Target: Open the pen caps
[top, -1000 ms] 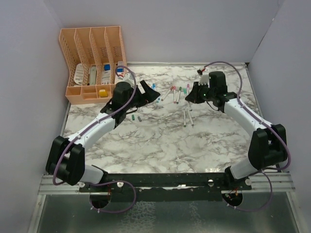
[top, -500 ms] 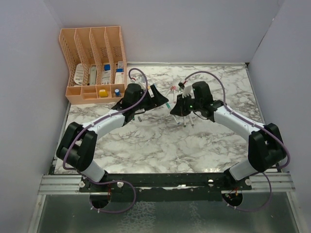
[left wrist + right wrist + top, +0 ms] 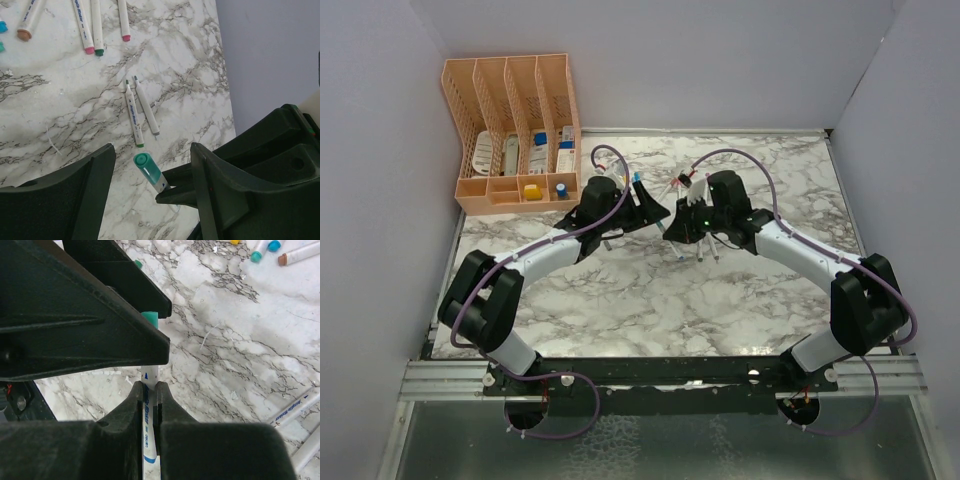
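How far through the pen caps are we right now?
Done: two pens lie on the marble table, apparently uncapped. In hand: the right pincer is shut on a pen, whose green cap sits inside the open left pincer. Left: several capped pens beyond.
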